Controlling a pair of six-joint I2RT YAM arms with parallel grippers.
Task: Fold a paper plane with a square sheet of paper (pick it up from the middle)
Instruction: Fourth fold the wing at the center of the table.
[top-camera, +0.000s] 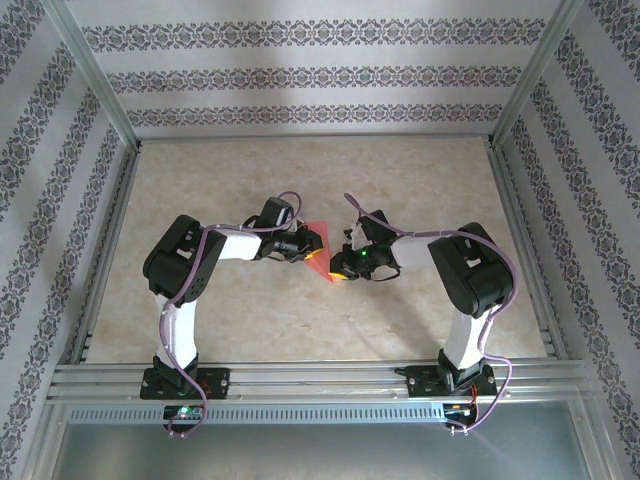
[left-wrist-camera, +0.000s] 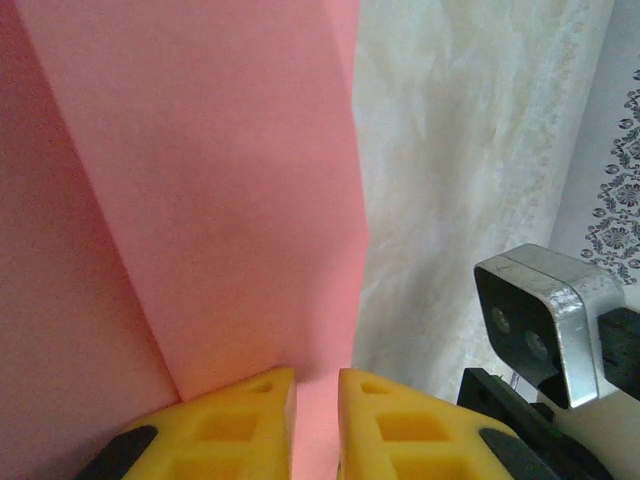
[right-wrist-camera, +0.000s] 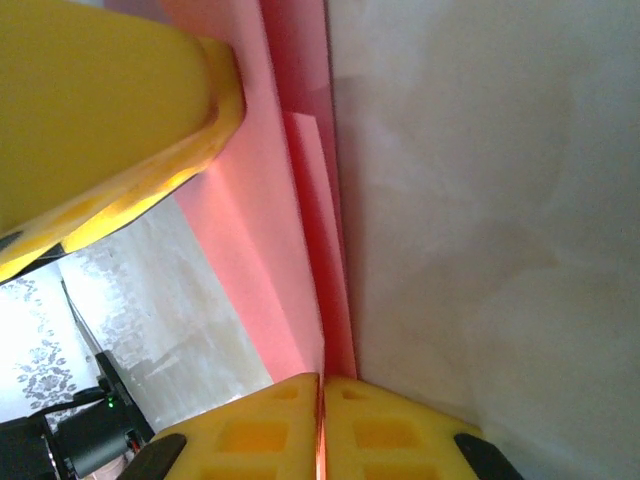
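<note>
Sheet of paper (top-camera: 318, 245), pink-red, thin, creased into overlapping flaps, at the centre of the top view over the counter (top-camera: 300, 170). At the bottom of the left wrist view under left tool (left-wrist-camera: 317, 390), a sliver of pink between its part-open fingers; pinched by right tool (right-wrist-camera: 322, 400), fingers all but together on a folded edge. Likely light, limp, easily crumpled or torn; best gripped gently near a crease, where layers stiffen it.

Left arm (top-camera: 185, 265), right arm (top-camera: 470, 268) and pink paper (top-camera: 318, 238) crowd the middle. Behind them — wide room on the surface (top-camera: 300, 175).
</note>
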